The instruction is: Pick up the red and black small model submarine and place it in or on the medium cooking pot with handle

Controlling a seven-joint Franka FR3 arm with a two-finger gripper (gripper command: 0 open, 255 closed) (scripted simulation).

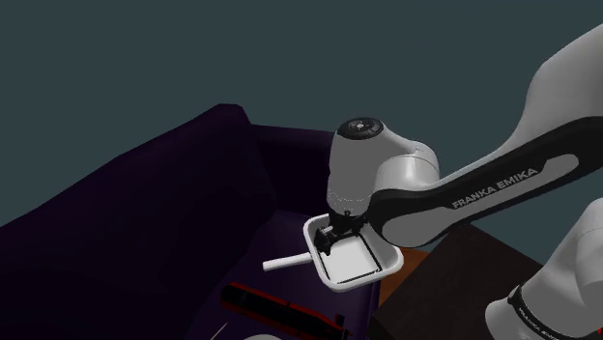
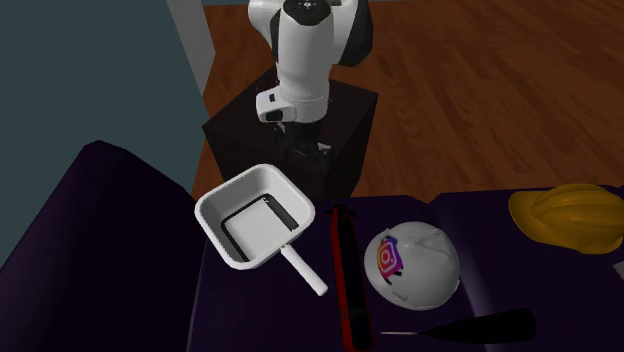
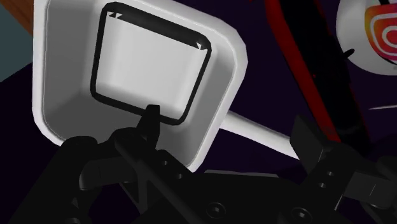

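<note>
The submarine (image 2: pixel 343 270) is lying flat on the seat of a dark purple couch (image 2: pixel 120 260). It's a long skinny thing, red along one side and black along the other. One end points toward the seat edge nearest the robot's stand (image 2: pixel 235 135) and the other end points away from it. Nothing is touching it.

Just beside it, toward the couch's raised arm, sits the pot (image 2: pixel 222 205). It's drawn white and squarish, with a dark outline around its flat bottom, and it's parked right at the seat edge by the stand. Its straight white handle (image 2: pixel 305 272) sticks out at an angle toward the submarine and stops just short of it, so the two are close but apart.

The end effector (image 2: pixel 308 158) hangs over the stand-side rim of the pot. The fingers are spread wide with nothing between them. In the wrist view one finger (image 3: pixel 151 118) lines up over the inside of the pot, the other sits out over the dark seat, and the handle shows in the gap between them.

On the submarine's other side, just beside it, there's a white dome-shaped thing (image 2: pixel 420 270) with a pink-and-orange logo. A black pointed thing (image 2: pixel 480 325) lies near that, further from the stand. A yellow lumpy object (image 2: pixel 570 215) sits well apart, toward the far end of the seat. Behind the stand there's a wooden floor (image 2: pixel 480 80).
</note>
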